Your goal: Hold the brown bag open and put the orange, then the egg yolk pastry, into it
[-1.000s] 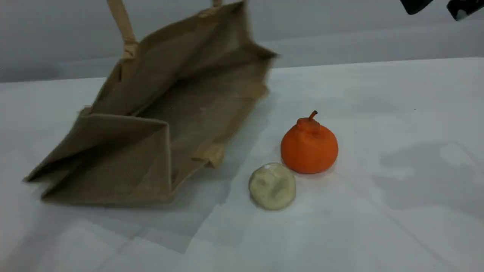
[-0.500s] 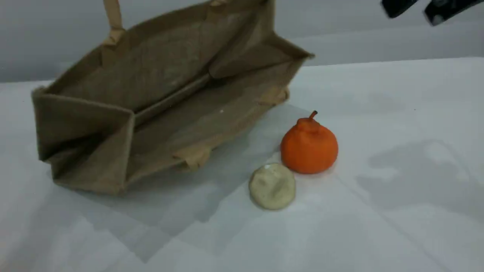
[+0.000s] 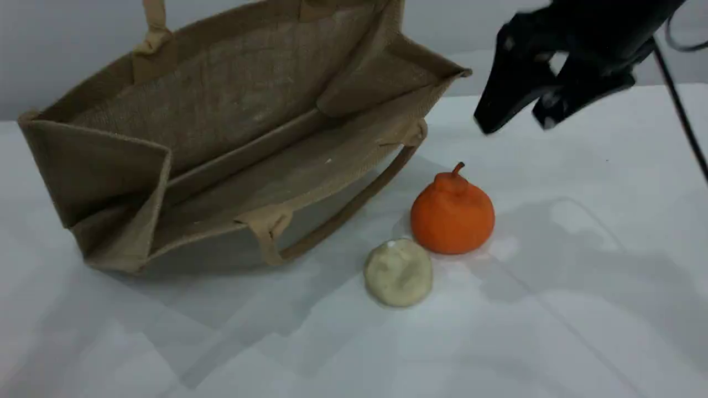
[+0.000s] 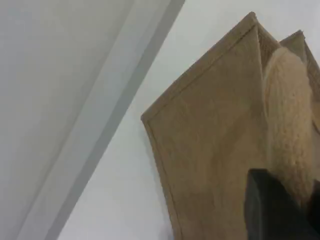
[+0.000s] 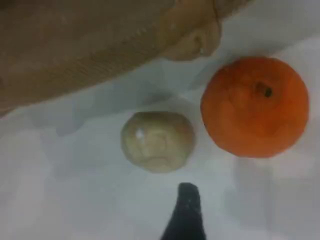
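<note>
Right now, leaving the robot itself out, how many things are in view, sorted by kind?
Bags: 1, the brown bag
Fruit: 1, the orange
Pastries: 1, the pale pastry
Total: 3

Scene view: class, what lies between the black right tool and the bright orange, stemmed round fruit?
Only bare white table separates the right tool from the orange fruit, shown in the scene view.
</note>
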Tool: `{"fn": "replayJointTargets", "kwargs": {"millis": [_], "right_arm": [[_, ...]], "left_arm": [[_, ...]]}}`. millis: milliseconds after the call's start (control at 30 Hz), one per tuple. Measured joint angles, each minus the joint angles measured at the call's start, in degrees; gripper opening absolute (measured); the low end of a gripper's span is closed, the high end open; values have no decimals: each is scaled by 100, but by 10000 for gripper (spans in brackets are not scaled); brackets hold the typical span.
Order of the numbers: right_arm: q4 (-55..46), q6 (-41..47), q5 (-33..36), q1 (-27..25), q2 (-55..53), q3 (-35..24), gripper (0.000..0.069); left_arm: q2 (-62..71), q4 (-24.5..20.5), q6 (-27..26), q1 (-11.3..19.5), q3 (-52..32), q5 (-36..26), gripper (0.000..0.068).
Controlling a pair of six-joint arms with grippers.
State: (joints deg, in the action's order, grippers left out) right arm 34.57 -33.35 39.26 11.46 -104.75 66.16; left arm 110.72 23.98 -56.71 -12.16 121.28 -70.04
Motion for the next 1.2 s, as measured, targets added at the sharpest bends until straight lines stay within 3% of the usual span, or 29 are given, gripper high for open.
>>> {"fn": "replayJointTargets", "kwargs": {"millis": [167,600,1200], "right_arm": [[50,-9,-120,75,-447,0,554],[366,-188,-1269,353,-929,0,554],[1431,-1161,-1614,353,-1713,0,554]], "left_arm": [[0,30,10,0,0,2,86],[0,180,38,0,0,9,86],[0,174,45,0,0,9,86]]}}
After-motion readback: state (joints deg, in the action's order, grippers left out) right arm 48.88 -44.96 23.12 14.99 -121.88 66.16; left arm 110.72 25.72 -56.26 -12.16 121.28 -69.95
